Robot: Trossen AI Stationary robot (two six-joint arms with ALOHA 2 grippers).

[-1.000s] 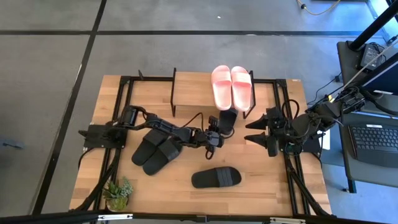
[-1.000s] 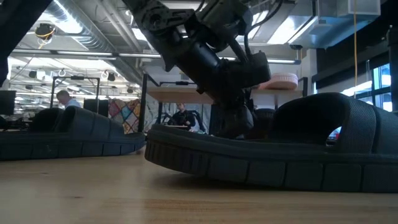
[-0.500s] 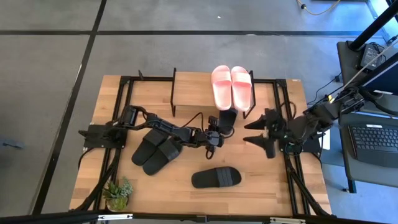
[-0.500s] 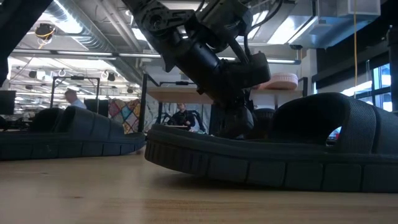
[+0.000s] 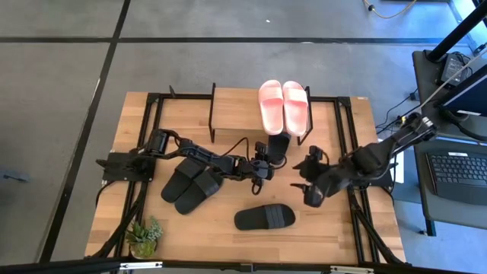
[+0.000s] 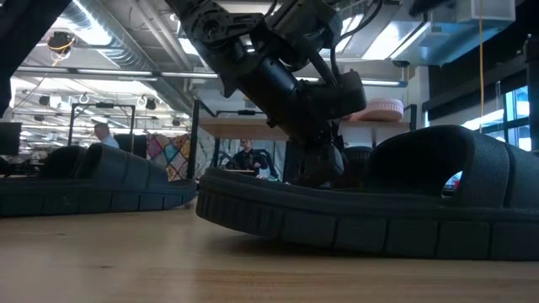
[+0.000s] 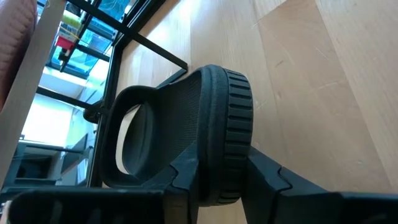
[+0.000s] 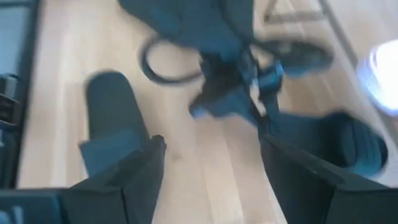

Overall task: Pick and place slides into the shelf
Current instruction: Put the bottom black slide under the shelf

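Note:
The shelf (image 5: 236, 114) stands at the table's far middle with the pale pink pair of slides (image 5: 284, 106) on its top board. A black slide (image 5: 278, 146) lies at the shelf's near edge, strap end (image 7: 137, 137) pointing under it, with my left gripper (image 5: 262, 169) shut on its near end. Two black slides (image 5: 190, 184) lie side by side left of centre. One more black slide (image 5: 264, 218) lies near the front. My right gripper (image 5: 307, 183) hangs open above the table, right of centre, holding nothing. My left gripper pinches the black slide's heel end (image 7: 231, 177) between its two fingers (image 7: 273, 180), one on each face of the ribbed sole. The fingers come slanting down from the table's near left, along the slide. The strap end lies low by the table under the shelf.
A small potted plant (image 5: 144, 236) stands at the near left corner. Black frame rails (image 5: 152, 137) run along both sides of the table. In the low view the front slide (image 6: 379, 210) fills the foreground. A laptop (image 5: 456, 171) sits on a stand beyond the right edge.
My right gripper has come down and gone toward the table's middle and near edge, rolling as it went, its fingers still wide apart. My left gripper and the slide in it have kept still.

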